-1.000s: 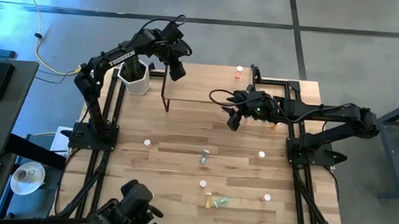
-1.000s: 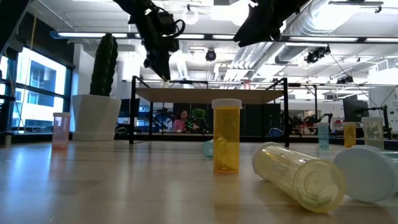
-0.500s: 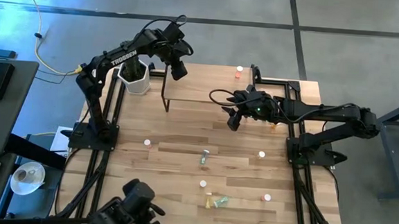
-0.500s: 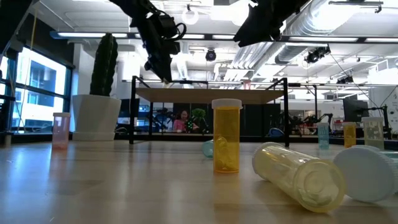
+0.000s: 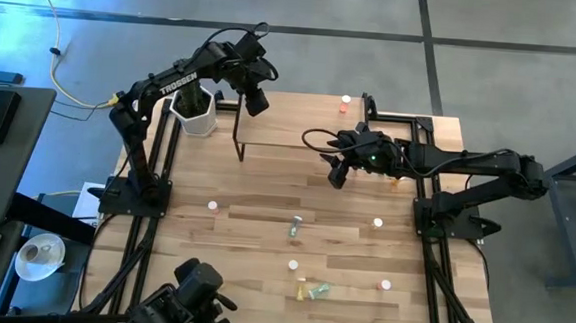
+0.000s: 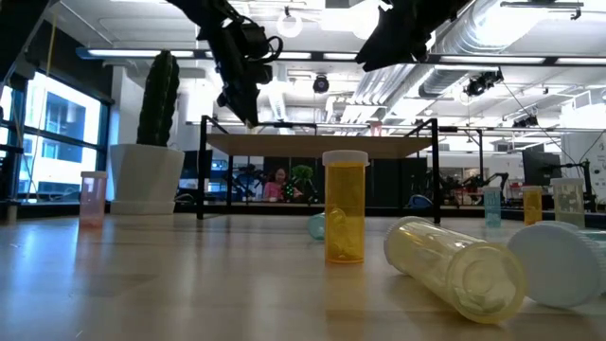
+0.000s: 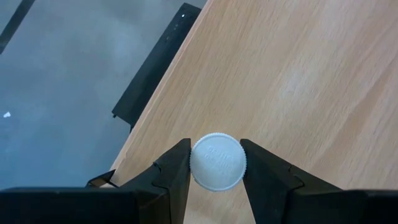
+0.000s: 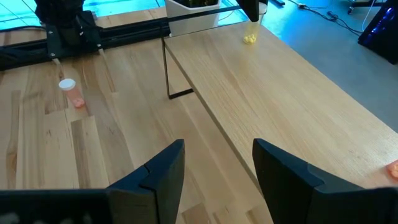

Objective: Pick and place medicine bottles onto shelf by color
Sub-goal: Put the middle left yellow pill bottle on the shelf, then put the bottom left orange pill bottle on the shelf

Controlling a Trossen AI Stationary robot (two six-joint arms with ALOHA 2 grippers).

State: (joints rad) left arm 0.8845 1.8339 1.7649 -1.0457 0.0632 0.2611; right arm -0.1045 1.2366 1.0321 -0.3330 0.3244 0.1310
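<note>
My left gripper [image 7: 214, 163] clamping a white-capped bottle [image 7: 217, 162] over the shelf [image 5: 290, 134] corner nearest the cactus pot [image 5: 195, 112], my right gripper [image 8: 214, 163] hovering open above the shelf's opposite end.

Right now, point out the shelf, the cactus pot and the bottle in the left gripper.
shelf [image 8: 267, 81]: right wrist view, bare top board.
cactus pot [image 6: 145, 178]: low view, white wall.
bottle [image 7: 217, 162]: left wrist view, white cap.

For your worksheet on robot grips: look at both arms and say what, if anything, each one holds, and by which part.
The left gripper holds a medicine bottle by its white cap, over the shelf corner. The right gripper is open, empty.
</note>
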